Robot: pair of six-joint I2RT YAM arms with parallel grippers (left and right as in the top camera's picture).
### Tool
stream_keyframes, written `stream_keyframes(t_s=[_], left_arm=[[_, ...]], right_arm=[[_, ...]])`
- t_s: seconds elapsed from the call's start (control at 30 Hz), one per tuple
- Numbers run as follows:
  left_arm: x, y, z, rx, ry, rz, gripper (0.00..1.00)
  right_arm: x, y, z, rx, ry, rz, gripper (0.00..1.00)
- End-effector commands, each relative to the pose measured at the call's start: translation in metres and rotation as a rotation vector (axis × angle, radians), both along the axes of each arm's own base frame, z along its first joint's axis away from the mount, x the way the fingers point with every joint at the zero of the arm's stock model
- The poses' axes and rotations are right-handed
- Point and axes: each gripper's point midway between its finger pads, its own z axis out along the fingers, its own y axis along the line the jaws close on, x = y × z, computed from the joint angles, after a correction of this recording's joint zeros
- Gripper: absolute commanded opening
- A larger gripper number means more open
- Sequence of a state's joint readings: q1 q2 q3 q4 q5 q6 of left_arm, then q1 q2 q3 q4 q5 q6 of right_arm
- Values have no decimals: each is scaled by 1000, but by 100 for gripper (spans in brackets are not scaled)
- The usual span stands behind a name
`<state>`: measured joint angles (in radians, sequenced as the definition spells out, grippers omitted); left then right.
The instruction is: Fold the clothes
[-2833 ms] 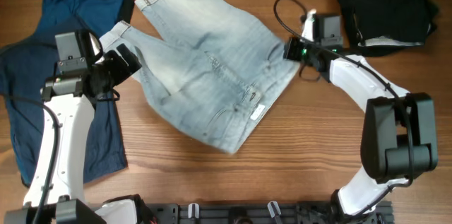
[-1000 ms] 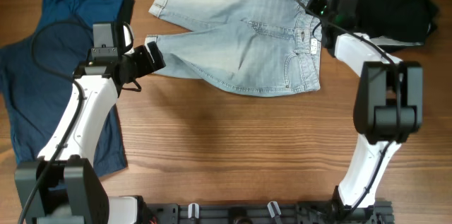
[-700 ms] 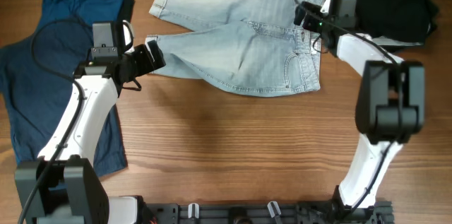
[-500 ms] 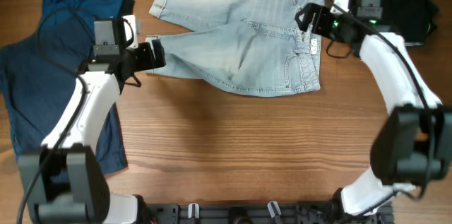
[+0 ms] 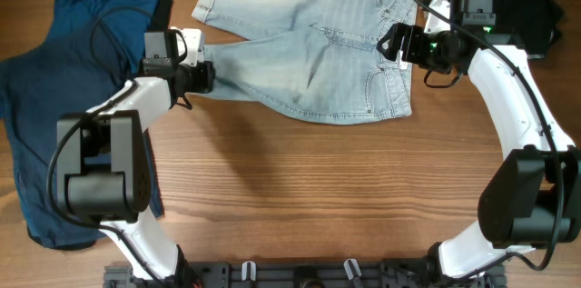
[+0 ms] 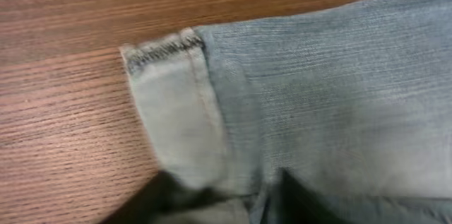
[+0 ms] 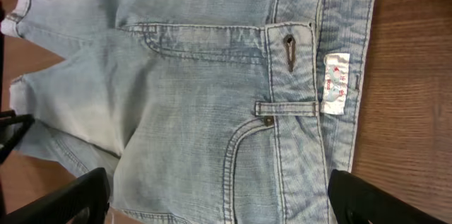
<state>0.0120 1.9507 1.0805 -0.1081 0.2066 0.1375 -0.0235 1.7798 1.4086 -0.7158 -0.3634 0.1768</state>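
Observation:
The pale denim shorts (image 5: 300, 52) lie flat at the far middle of the table, waistband to the right and legs to the left. My left gripper (image 5: 201, 77) sits at the hem of the nearer leg. In the left wrist view its dark fingers (image 6: 166, 197) are closing in on the turned-up hem (image 6: 176, 111), and denim is bunched between them at my left gripper (image 6: 244, 206). My right gripper (image 5: 397, 44) hovers over the waistband, and its jaws stand wide apart with nothing between them. In the right wrist view my right gripper (image 7: 219, 199) looks down on a pocket seam (image 7: 240, 146) and the white label (image 7: 335, 83).
Dark blue garments (image 5: 36, 115) cover the left side of the table, under and beside my left arm. A black garment (image 5: 508, 6) lies at the far right corner, just behind my right arm. Bare wood (image 5: 300, 188) fills the near half.
The shorts were dragged to the far edge and straightened. My right gripper let go of the waistband, opened and drew back over it. My left gripper moved onto the leg hem and is closing.

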Motion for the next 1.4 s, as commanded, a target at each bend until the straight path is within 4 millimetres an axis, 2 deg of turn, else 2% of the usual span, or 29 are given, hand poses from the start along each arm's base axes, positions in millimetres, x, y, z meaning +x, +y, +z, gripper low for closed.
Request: stream_keyframes(t_s=[0.0,0.1,0.2,0.27,0.37,0.47,0.6,0.63,0.7,0.77,0.8,0.83,0.9,1.0,1.03,1.07,1.13,1.2,1.23,1.37], left_arm=[[9,-5,45,-45,-90,23,21],[3,-5,87,-44,-150,21,12],[-13,-5,108,-41,-137,23,15],[-28,-3,105,-34,-80,30,18],[-61,-3,79,-30,92,34,19],[-89,-4,59,-42,244,59,20],[-119,-4,45,-49,383,85,8],[-123,-4,44,-49,401,86,8],[-122,-3,44,-46,395,87,16],[-112,3,45,-13,355,102,18],[-104,6,47,1,318,109,25],[-92,7,50,2,268,111,37],[-74,7,58,-2,187,110,47],[-60,10,61,11,131,116,49],[-55,14,57,33,122,119,48],[-50,15,50,39,117,123,43],[-49,13,35,33,144,119,27],[-60,6,12,4,229,103,8],[-66,4,4,-7,266,104,4],[-103,3,-10,-10,434,125,4]], right_arm=[[1,1,2,0,-18,20,100],[1,0,3,0,-21,19,99],[1,1,3,0,-21,19,100],[0,1,2,1,-16,19,99],[-11,1,-3,4,38,17,99],[-38,2,-14,27,181,-28,100],[-67,2,-22,31,313,-36,99],[-75,3,-23,38,353,-55,100],[-79,1,-26,23,372,-58,100],[-82,-1,-31,11,383,-62,99],[-84,-1,-36,11,386,-60,99],[-86,-1,-42,11,389,-60,99],[-89,-1,-51,12,398,-60,99],[-91,-1,-54,11,401,-59,99],[-90,-1,-54,11,396,-59,99],[-88,-1,-54,11,388,-59,99],[-86,-1,-54,11,381,-59,99],[-85,-1,-53,11,376,-59,99],[-84,-1,-53,10,369,-59,99],[-79,-1,-53,11,349,-60,99]])
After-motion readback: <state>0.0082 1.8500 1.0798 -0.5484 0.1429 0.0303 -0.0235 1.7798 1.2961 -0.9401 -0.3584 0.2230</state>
